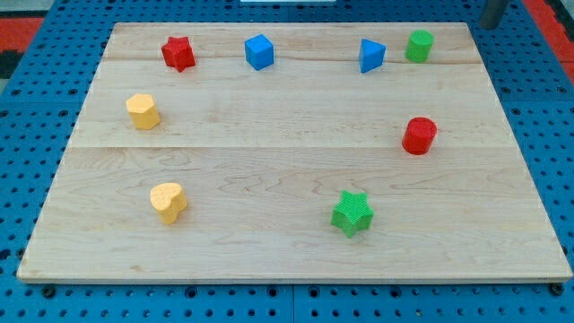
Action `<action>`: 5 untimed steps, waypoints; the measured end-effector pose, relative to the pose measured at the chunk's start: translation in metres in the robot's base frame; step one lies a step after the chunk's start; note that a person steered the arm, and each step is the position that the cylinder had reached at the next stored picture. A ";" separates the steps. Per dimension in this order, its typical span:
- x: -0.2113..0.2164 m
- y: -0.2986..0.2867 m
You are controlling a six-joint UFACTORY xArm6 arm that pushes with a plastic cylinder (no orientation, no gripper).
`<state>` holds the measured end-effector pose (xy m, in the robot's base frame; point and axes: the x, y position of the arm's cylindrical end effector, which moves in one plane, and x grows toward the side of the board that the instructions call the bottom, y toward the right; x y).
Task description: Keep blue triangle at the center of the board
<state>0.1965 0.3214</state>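
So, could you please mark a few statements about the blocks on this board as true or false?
1. The blue triangle sits at the board's centre. False: it lies near the view's top, beside the green cylinder.
2. The red star is at the view's top left. True.
3. My tip touches the blue triangle. False: it is off the board's top right corner.
4. The green star is below the red cylinder. True.

A red star (pixel 178 53) and blue cube (pixel 259 51) sit upper left; green cylinder (pixel 419 45) upper right; red cylinder (pixel 419 135) right; green star (pixel 352 213) lower centre; yellow hexagon (pixel 143 110) and yellow heart (pixel 168 201) left, all on the wooden board (pixel 269 135).
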 end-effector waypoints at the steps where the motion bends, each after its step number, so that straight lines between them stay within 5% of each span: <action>1: -0.005 -0.025; 2: -0.005 -0.082; 5: -0.005 -0.095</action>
<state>0.1915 0.2269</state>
